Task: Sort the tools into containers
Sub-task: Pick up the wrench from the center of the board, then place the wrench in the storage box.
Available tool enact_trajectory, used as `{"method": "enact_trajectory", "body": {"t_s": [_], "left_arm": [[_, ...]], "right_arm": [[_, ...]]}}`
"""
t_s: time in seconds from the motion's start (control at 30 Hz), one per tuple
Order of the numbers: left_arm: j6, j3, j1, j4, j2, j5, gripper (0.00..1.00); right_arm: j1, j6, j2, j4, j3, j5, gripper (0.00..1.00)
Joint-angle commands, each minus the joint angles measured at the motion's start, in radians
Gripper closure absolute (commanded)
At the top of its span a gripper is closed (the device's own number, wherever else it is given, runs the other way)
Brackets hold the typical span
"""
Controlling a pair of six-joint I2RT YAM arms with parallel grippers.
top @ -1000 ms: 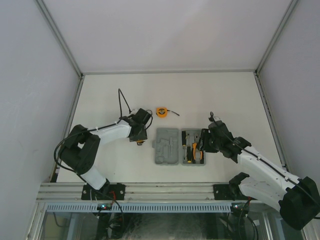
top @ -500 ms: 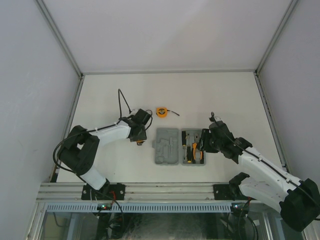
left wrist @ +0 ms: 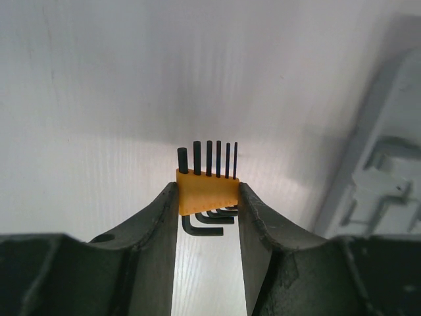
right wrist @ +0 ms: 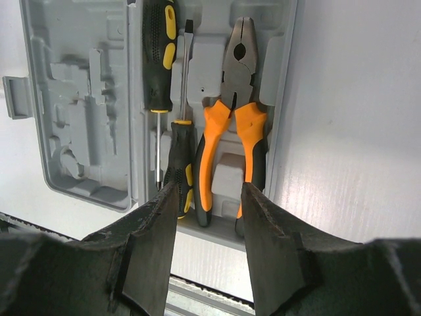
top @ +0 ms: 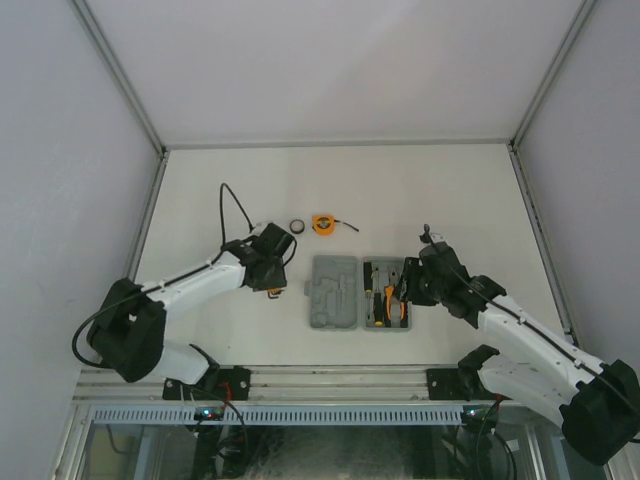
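Hex-key set (left wrist: 207, 199), black keys in an orange plastic holder, sits clenched between the fingers of the left hand (left wrist: 207, 187) over the white bench (left wrist: 99, 79). Right hand (right wrist: 209, 191) hangs released, fingers apart, above the flat grey plastic tool case (right wrist: 79, 99), where orange-and-black pliers (right wrist: 231, 125) lie beside two black-and-yellow screwdrivers (right wrist: 158, 46).

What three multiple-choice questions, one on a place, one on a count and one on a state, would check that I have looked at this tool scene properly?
1. Where do the pliers lie? A on a wall hook; B held in a gripper; C in the grey case, beside the screwdrivers.
2. How many screwdrivers lie in the case? A one; B two; C four.
3. How does the right gripper stand? A open, holding nothing; B shut on the pliers; C shut on a screwdriver.
Answers: 1 C, the pliers sit in a moulded recess; 2 B, two black-and-yellow handles show; 3 A, its fingers stand apart above the case.
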Motion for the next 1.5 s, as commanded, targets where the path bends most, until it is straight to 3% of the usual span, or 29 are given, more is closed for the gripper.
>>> {"method": "enact_trajectory", "body": {"t_s": [0.0, 0.23, 0.47, 0.93, 1.47], "left_arm": [[-0.073, 0.041, -0.076, -0.067, -0.110, -0.034, 0.64], [-0.188, 0.176, -0.242, -0.092, -0.115, -0.044, 0.63], [-0.243, 0.314, -0.359, -0.066, 0.047, -0.027, 0.64], [-0.284, 0.445, -0.405, 0.008, 0.307, 0.060, 0.65], [-0.297, 0.413, -0.440, -0.022, 0.349, 0.043, 0.66]], "right_arm": [[0.006, 0.013, -0.027, 0.013, 0.000, 0.017, 0.57], [0.009, 0.019, -0.063, -0.007, -0.001, 0.029, 0.58], [0.009, 0.027, -0.130, -0.023, -0.012, 0.025, 0.58], [-0.027, -0.014, -0.245, -0.101, -0.024, 0.003, 0.58], [-0.049, -0.025, -0.234, -0.079, -0.031, -0.030, 0.57]]}}
